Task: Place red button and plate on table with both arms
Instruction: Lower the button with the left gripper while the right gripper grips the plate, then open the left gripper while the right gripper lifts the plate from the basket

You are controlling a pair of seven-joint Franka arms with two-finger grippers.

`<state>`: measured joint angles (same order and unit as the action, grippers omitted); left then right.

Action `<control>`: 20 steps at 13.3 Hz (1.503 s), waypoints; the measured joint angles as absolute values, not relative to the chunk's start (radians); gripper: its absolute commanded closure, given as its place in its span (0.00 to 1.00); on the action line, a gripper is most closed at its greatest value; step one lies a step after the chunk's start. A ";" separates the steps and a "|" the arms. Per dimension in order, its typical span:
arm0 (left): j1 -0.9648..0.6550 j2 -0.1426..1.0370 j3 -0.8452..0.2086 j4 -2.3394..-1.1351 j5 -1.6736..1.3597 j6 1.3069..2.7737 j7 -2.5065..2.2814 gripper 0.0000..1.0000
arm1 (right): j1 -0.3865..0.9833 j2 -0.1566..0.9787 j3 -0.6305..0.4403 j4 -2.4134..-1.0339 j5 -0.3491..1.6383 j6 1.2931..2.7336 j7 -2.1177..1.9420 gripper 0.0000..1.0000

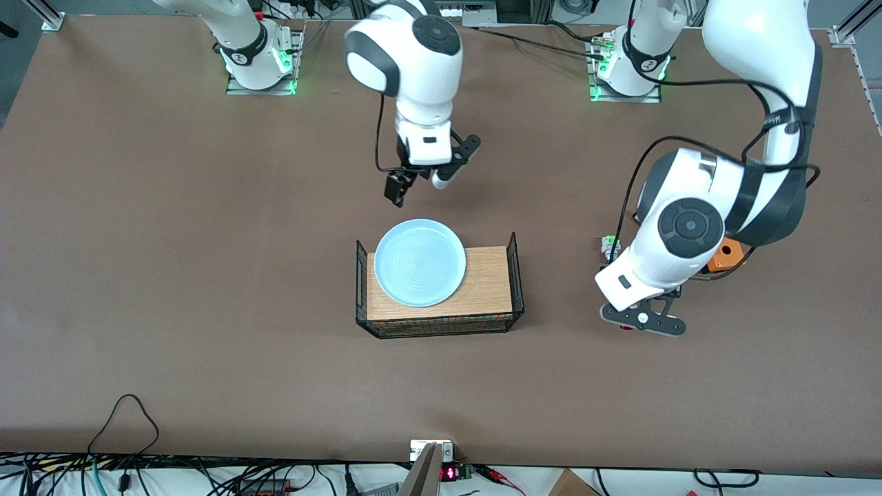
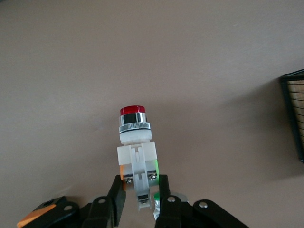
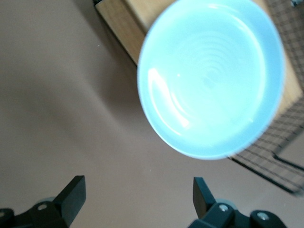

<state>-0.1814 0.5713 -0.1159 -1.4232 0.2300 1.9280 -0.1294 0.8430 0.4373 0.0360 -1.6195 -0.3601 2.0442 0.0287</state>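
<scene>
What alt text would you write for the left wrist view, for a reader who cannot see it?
The left claw is shut on the white body of the red button, whose red cap points away from the camera, over the bare brown table. A black wire rack shows at the picture's edge.

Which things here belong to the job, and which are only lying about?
Job: red button, in the left hand; plate on the wooden platform; open right hand over the table.
Lying about: green-capped switch; orange block.

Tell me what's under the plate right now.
The plate sits on the wood-topped platform, its rim overhanging the edge nearest the robots. Whatever lies directly beneath it is covered.
</scene>
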 measured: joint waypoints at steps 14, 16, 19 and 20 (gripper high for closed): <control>-0.125 0.600 -0.122 -1.772 0.230 2.428 -0.129 0.00 | 0.833 0.538 0.010 -1.552 -0.397 2.142 -0.058 0.38; -0.124 0.563 -0.140 -1.748 0.229 2.361 -0.130 0.00 | 0.833 0.539 0.010 -1.552 -0.397 2.142 -0.057 0.60; -0.124 0.472 -0.156 -1.680 0.145 2.166 -0.131 0.00 | 0.836 0.539 0.011 -1.552 -0.397 2.142 -0.057 0.91; -0.124 0.442 -0.157 -1.647 0.104 2.085 -0.131 0.00 | 0.838 0.539 0.012 -1.552 -0.397 2.142 -0.057 1.00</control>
<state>-0.1240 0.4418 -0.1566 -1.6466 0.1039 2.0851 -0.1306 0.8381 0.5392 0.0116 -1.5517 -0.3969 2.1423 -0.0575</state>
